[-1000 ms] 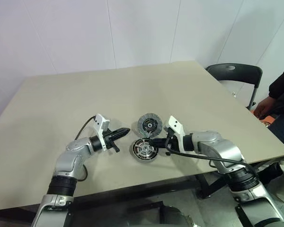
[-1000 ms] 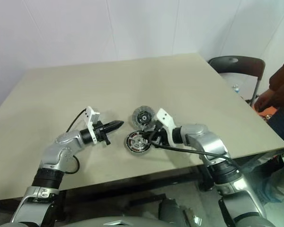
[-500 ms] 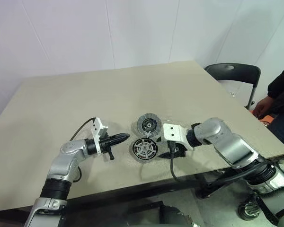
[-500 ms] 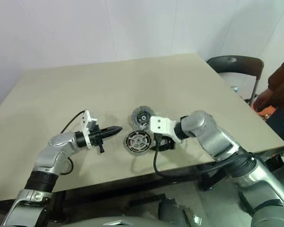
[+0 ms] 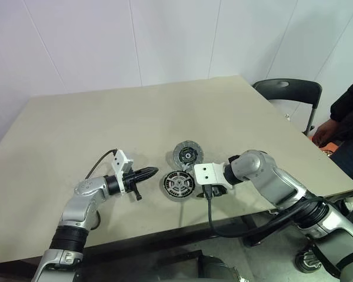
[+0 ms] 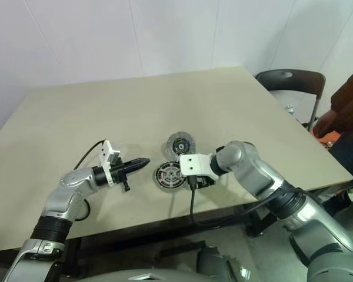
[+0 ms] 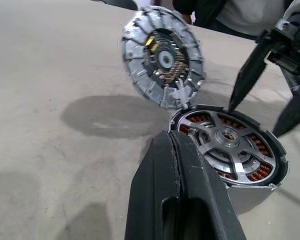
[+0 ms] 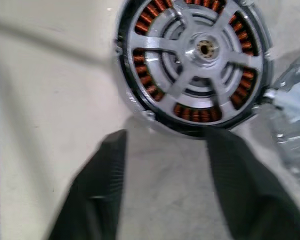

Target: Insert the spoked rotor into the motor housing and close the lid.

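The motor housing (image 5: 178, 185) lies on the table (image 5: 106, 117) near its front edge, copper coils showing inside its dark ring. The silver spoked rotor (image 8: 200, 52) sits inside it, flat with the rim. The grey-blue lid (image 5: 188, 155) stands tilted up behind the housing, touching its far edge. My left gripper (image 5: 151, 172) is shut and empty, pointing level at the housing from its left, a little short of it. My right gripper (image 8: 167, 137) hangs pointing down just right of the housing, open with nothing between its fingers (image 8: 97, 195).
A black chair (image 5: 288, 91) stands past the table's right corner. A person's dark sleeve and hand (image 5: 341, 114) show at the right edge. The table's front edge runs close below the housing; bare tabletop stretches behind and to the left.
My right wrist has rolled over, so the gripper now points down beside the housing instead of level at it, and its fingers have parted. My left gripper has shifted back a little to the front left; housing and lid have kept their places.
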### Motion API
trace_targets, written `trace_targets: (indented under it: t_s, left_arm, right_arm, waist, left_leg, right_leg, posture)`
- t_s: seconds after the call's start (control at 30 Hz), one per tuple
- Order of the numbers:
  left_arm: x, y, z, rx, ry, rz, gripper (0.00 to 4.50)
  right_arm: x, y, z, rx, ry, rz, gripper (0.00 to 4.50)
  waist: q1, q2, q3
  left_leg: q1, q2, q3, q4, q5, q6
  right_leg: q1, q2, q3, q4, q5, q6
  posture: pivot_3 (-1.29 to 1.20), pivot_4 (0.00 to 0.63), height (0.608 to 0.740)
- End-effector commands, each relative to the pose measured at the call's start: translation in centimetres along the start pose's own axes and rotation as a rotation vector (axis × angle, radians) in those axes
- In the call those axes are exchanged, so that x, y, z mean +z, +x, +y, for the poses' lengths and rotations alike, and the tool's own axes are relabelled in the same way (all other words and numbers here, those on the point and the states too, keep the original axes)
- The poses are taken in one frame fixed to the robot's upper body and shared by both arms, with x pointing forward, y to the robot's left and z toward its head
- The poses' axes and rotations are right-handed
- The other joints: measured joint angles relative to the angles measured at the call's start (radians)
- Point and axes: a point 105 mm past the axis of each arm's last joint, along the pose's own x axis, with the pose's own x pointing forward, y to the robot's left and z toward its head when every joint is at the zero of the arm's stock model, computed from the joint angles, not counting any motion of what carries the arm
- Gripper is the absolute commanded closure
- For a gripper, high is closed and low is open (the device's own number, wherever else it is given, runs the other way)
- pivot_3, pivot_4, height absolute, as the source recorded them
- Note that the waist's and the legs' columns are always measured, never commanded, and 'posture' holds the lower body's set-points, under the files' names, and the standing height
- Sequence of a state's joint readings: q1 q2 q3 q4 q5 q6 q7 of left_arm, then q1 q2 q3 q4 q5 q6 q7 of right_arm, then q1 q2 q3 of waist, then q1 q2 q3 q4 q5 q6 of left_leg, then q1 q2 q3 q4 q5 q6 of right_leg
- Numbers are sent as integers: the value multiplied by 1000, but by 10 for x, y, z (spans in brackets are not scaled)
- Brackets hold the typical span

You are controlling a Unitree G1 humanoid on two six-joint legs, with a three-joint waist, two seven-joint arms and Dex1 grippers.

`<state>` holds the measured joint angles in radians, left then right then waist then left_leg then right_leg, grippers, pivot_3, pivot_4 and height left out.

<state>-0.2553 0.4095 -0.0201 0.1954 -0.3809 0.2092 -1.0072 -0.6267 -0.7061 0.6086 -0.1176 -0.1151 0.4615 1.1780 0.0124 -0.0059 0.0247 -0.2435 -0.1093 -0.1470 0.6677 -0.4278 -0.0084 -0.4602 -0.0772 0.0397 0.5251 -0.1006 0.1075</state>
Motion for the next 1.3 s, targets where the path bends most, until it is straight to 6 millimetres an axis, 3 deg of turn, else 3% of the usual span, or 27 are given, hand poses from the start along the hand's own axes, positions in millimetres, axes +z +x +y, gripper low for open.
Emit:
trace_targets:
  t_s: [0.03,0.1,0.47,0.6,0.87,1.03,1.3]
  left_arm:
    - [6,-2,5,29,33,-20,4500]
    - [5,-2,6,38,34,-20,4500]
    - [4,0,13,59,52,-11,4500]
    - [3,0,14,60,55,-7,4500]
    - [-2,1,17,77,66,10,4500]
    - [-4,3,17,76,70,17,4500]
    - [-7,6,17,71,76,22,4500]
  right_arm:
    - [4,8,5,29,-18,-14,3143]
    - [6,9,1,4,-26,-15,3764]
    - [12,13,-2,-17,-3,-47,3764]
    - [15,13,-7,-44,1,-62,4457]
    - [28,3,-18,-65,80,-169,4483]
    - [23,-4,-26,-77,87,-160,4483]
    - [8,-11,-9,14,51,-96,4483]
  waist:
    - [0,-1,-1]
    - [-1,-2,-2]
    - [-4,-3,-2]
    - [-4,-3,-2]
    - [0,-3,-2]
    - [0,-3,-2]
    - [1,-3,-2]
  left_leg:
    - [0,0,0,0,0,0]
    - [1,0,1,-1,0,0]
    - [10,2,6,-1,0,0]
    - [11,2,6,-1,0,0]
    - [9,2,5,-1,0,0]
    - [8,2,6,-1,0,0]
    - [8,2,6,-1,0,1]
  right_leg:
    - [0,0,0,0,0,0]
    - [0,0,0,0,0,0]
    - [8,1,0,0,2,-3]
    - [8,1,0,0,2,-3]
    - [7,1,0,0,2,-3]
    - [2,1,0,0,3,-4]
    - [1,0,-1,-1,3,-4]
  posture:
    - [0,0,740]
    - [0,0,740]
    - [0,0,740]
    - [0,0,740]
    - [0,0,740]
    - [0,0,740]
    - [0,0,740]
